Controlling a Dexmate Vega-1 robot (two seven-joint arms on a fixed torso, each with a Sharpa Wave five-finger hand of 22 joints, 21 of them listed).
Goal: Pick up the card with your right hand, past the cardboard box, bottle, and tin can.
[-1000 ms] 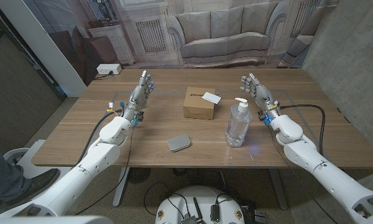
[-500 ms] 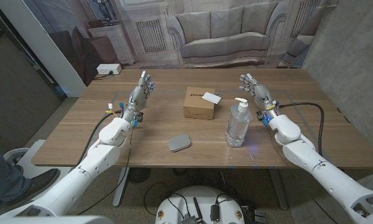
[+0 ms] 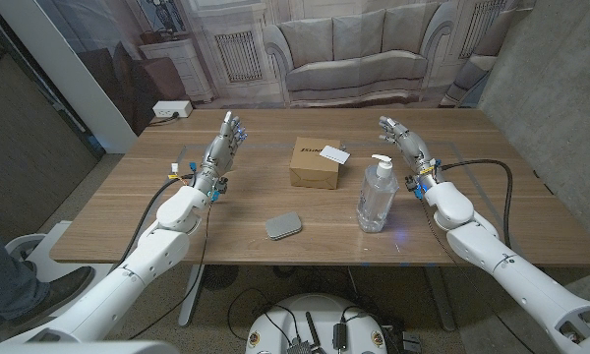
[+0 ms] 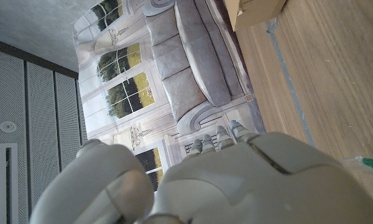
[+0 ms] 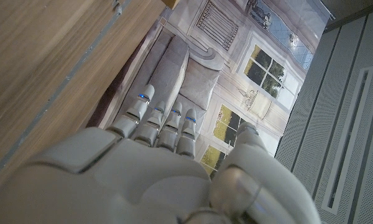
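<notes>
The left hand (image 3: pixel 223 146) stood over the tabletop (image 3: pixel 246 202) at its left side, fingers (image 3: pixel 232 126) apart and holding nothing. Toward the near edge lay the tin can (image 3: pixel 283 225). At the middle sat the cardboard box (image 3: pixel 315 162), with the card (image 3: pixel 334 153) resting on its top right corner. The bottle (image 3: pixel 377 195) stood just right of the box. The right hand (image 3: pixel 406 143) was raised beyond it, fingers spread, empty.

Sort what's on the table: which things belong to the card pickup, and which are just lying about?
Belong to the job:
card, on top of the cardboard box
bottle
tin can
right hand, holding nothing

Just lying about:
left hand, idle
white box on the table's far left corner
</notes>
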